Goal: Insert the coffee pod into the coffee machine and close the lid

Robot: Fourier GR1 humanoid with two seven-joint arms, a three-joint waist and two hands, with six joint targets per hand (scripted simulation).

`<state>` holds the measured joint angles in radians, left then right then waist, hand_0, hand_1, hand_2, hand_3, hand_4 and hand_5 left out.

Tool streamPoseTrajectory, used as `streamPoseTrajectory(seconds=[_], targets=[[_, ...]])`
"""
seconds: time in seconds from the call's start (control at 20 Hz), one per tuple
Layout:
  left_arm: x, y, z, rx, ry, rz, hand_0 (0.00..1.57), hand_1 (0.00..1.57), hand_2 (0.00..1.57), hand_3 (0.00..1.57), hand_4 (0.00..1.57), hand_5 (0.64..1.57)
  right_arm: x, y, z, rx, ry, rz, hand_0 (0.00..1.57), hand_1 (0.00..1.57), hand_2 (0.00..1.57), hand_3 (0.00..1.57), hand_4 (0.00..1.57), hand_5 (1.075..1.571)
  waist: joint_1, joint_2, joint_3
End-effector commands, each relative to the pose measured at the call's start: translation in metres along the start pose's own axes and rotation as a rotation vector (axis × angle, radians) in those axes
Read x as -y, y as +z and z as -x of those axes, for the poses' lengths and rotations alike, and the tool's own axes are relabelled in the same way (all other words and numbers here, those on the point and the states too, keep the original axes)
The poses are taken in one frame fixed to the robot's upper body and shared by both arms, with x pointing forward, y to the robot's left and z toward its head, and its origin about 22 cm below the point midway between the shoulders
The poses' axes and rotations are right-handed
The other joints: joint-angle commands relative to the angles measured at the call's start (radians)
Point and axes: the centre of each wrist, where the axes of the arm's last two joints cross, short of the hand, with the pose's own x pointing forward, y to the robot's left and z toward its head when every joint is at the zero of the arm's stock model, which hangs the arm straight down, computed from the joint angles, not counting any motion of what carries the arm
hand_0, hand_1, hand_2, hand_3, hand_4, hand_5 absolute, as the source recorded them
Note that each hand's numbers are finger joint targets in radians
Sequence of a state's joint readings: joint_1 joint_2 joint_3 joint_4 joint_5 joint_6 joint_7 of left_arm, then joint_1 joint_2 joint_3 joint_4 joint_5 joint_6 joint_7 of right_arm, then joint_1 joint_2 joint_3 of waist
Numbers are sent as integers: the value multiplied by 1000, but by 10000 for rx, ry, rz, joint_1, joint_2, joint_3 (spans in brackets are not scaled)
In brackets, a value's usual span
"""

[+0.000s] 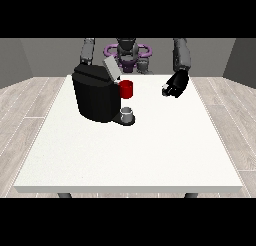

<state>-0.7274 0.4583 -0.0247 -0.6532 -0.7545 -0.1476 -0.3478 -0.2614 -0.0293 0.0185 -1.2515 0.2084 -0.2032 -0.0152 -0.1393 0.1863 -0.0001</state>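
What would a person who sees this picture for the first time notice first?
The eye falls first on the big black coffee machine at the table's far left part, with its grey lid standing open. Next comes the red holder on the machine's front, above a small grey cup on its base. At the view's right, a black robot hand hangs over the table with something small and pale at its fingers.

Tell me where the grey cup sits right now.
In the front view, the grey cup stands on the black coffee machine's base, left of the table's centre, directly below the red holder.
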Motion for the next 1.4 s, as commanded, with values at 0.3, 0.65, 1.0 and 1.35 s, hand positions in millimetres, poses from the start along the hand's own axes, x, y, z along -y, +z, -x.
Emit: streamPoseTrajectory(seconds=[0.3, 0.65, 1.0, 1.35], targets=[[-32, -30, -57, 712, 122, 1161, 1403, 1403, 1396, 1341, 598, 1571, 4, -1, 17, -938, -23, -277, 0, 0, 0, 0, 0, 1571, 74, -1364, 4], [-40, -48, -104, 937, 98, 1106, 1340, 1340, 1372, 1351, 562, 1571, 5, 18, 42, -683, -375, -321, 0, 0, 0, 0, 0, 1571, -255, -1495, 8], [-118, -49, -128, 956, 953, 125, 1235, 1235, 1265, 1266, 502, 1571, 2, -7, 6, 201, -176, -102, 0, 0, 0, 0, 0, 1571, -506, -918, 4], [-142, -41, -116, 544, 582, -660, 1155, 1155, 1247, 1266, 484, 1571, -1, -12, -32, 830, -244, -362, 0, 0, 0, 0, 0, 1571, -1423, -324, -1]])
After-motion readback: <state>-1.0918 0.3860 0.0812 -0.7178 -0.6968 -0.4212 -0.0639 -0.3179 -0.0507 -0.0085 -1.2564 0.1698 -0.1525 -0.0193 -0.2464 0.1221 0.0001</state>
